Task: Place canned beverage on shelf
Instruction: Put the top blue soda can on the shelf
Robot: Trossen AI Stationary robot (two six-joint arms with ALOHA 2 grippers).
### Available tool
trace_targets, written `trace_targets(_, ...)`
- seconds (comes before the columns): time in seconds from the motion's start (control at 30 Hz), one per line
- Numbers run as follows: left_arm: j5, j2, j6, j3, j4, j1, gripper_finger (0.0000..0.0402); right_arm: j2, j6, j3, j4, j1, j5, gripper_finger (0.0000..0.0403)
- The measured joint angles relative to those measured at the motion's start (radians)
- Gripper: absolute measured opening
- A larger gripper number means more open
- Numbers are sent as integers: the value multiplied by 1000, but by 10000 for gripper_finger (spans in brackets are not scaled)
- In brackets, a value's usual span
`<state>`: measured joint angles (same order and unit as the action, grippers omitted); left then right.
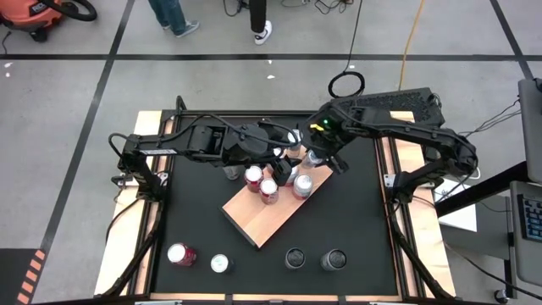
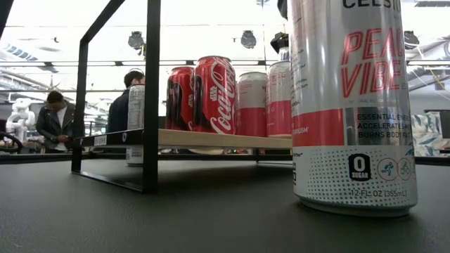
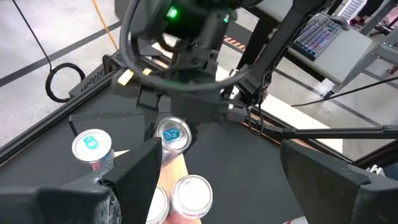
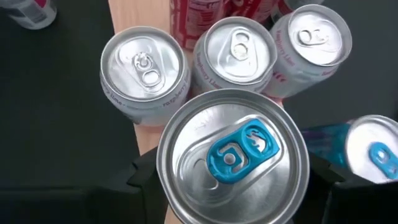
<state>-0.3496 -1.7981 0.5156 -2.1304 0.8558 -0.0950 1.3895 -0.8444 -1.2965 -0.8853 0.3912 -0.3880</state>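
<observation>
The black tabletop (image 1: 356,212) is spanned by both dark arms, which are bent inward from either side and meet over the far end of the shelf (image 1: 262,222), a light wooden board set at an angle near the table's middle. The right gripper (image 4: 231,177) is seen clamped on a silver can with a blue tab (image 4: 233,155), its fingers pressed to the can's two sides, held at the shelf's far end just beside the standing cans. The left gripper (image 3: 214,180) is held with fingers well apart and nothing between them, above the same group.

About five cans are counted on the shelf from above, though the arms cover part of the group, so the count is uncertain. Four more cans (image 1: 181,254) are stood along the table's near edge, well apart from the shelf. In the low view one large Celsius can (image 2: 351,105) is cut off at the top.
</observation>
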Motion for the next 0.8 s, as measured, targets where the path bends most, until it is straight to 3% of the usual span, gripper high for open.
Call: trace_targets(0.8,0,0,-4,0,2,1,325,76,-61,0,50,25,21,219)
